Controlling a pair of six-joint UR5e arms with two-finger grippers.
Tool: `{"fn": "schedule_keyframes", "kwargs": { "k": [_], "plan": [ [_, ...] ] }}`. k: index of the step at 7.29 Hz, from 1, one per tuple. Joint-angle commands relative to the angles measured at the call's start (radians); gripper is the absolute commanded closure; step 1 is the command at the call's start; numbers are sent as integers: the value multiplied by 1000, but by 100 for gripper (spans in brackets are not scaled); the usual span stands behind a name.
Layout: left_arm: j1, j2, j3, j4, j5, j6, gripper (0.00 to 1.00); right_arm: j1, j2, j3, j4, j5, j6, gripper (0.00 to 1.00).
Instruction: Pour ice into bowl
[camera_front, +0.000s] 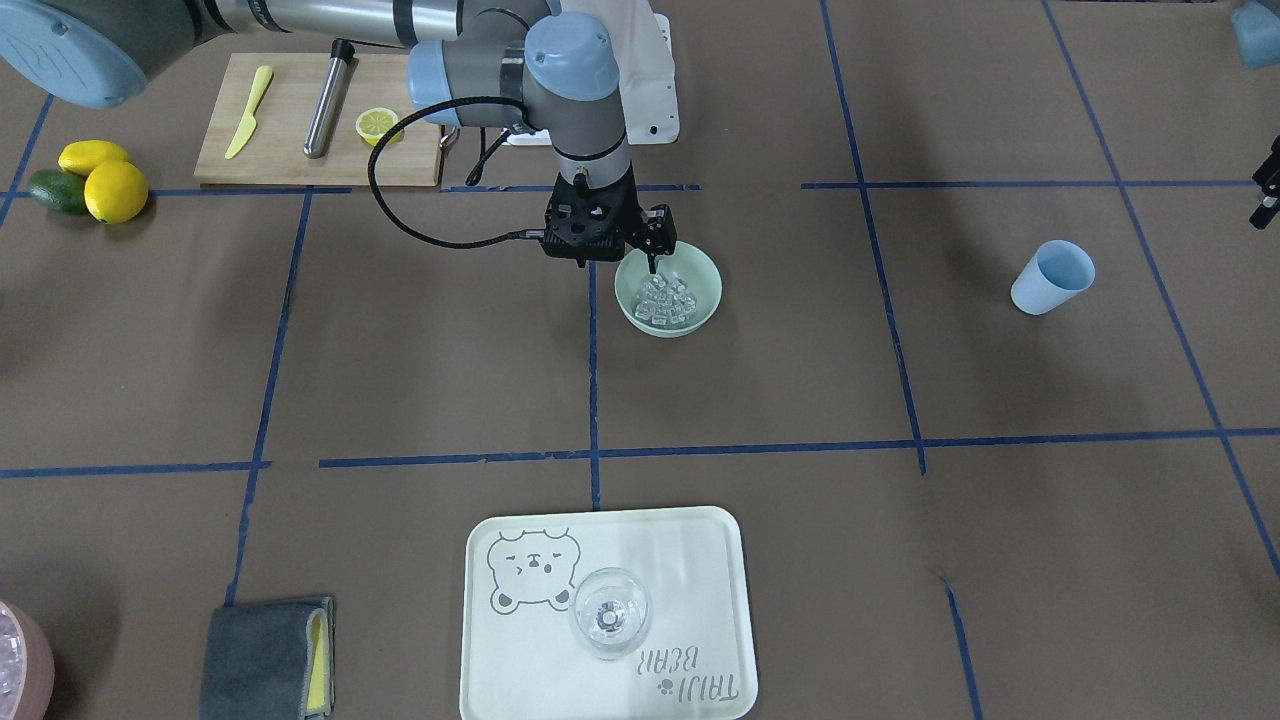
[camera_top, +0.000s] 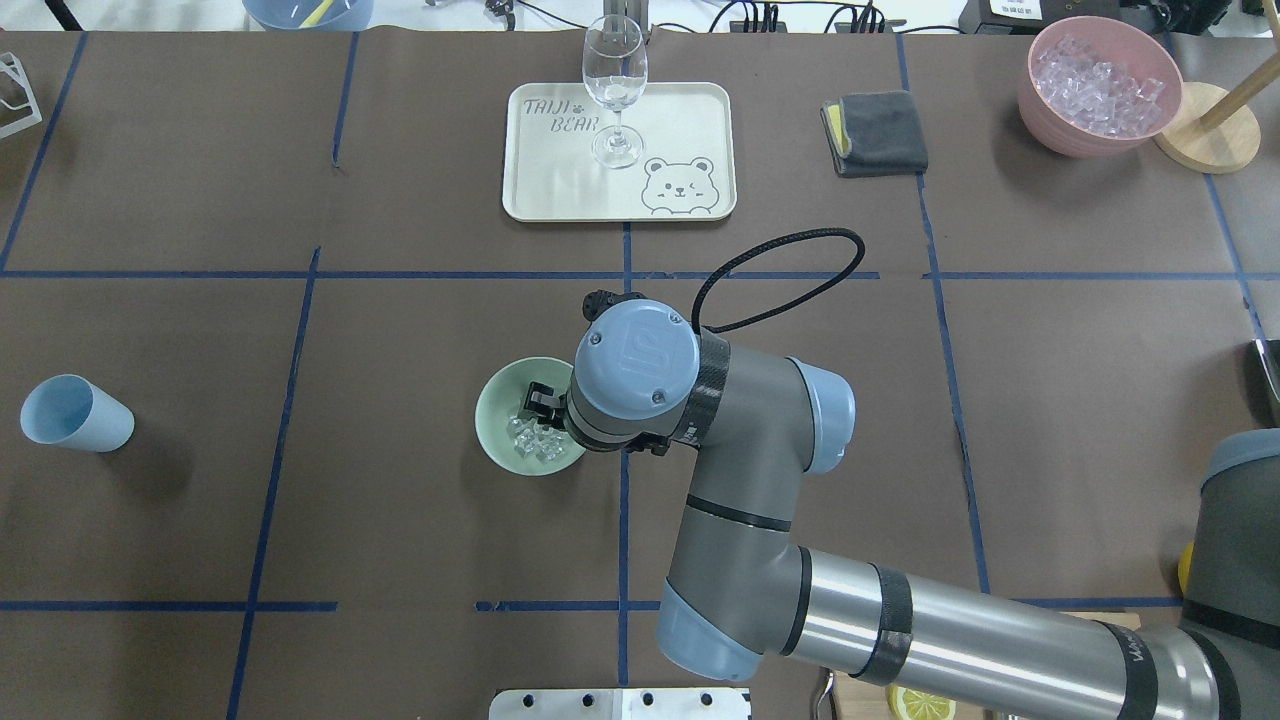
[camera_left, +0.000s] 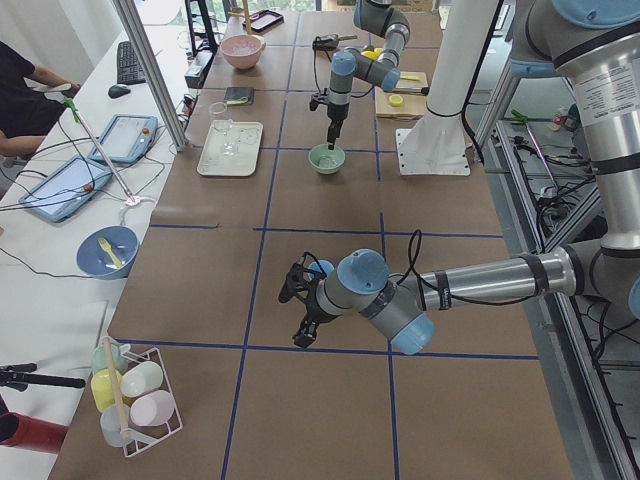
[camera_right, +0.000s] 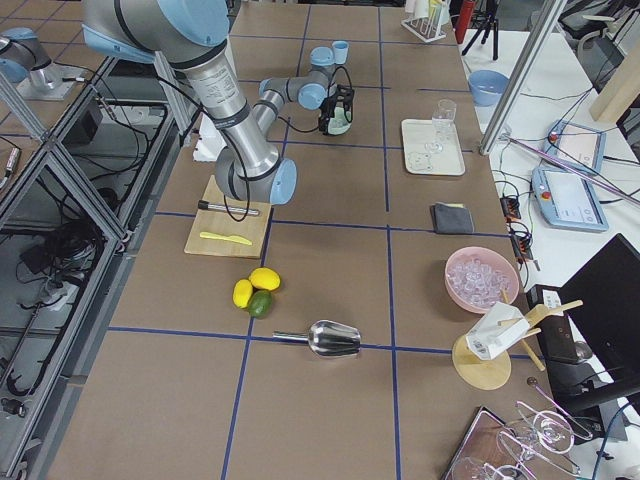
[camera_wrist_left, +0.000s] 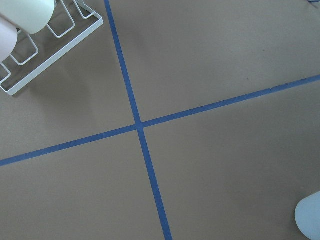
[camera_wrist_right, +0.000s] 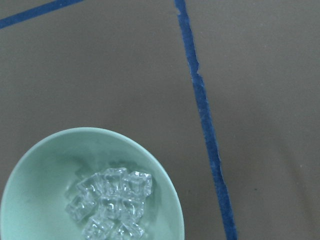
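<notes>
The pale mint-green bowl (camera_front: 706, 290) stands upright at the table's middle and holds a heap of small clear ice cubes (camera_front: 668, 300). Bowl (camera_top: 500, 400) and ice (camera_top: 530, 438) also show in the overhead view, and the right wrist view looks down on the bowl (camera_wrist_right: 45, 170) and the ice (camera_wrist_right: 112, 200). My right gripper (camera_front: 654, 262) points down over the bowl's robot-side rim (camera_top: 540, 400); it is open. My left gripper (camera_left: 298, 318) hangs well above bare table, away from the bowl; it is open too.
A light blue cup (camera_top: 75, 412) stands upright on my left side. Beyond the bowl a cream tray (camera_top: 540, 185) carries a clear stemmed glass (camera_top: 614, 90). A grey cloth (camera_top: 878, 132) and a pink tub of ice (camera_top: 1100, 85) are far right. A cutting board (camera_front: 290, 130) and lemons (camera_front: 115, 190) lie near my right base.
</notes>
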Motion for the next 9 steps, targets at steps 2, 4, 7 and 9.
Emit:
{"fn": "schedule_keyframes", "kwargs": {
  "k": [2,4,7,9],
  "plan": [
    [-1,0,1,0,1,-1,0,0,44,-56,-24,-2,-9,0],
    [-1,0,1,0,4,-1,0,0,54,-82,-21,-2,-32,5],
    [-1,0,1,0,2,-1,0,-1,41,-83,-20,1,-46,69],
    [-4,-2,0,0,1,-1,0,-3,8,-75,64,2,-55,95]
  ]
}}
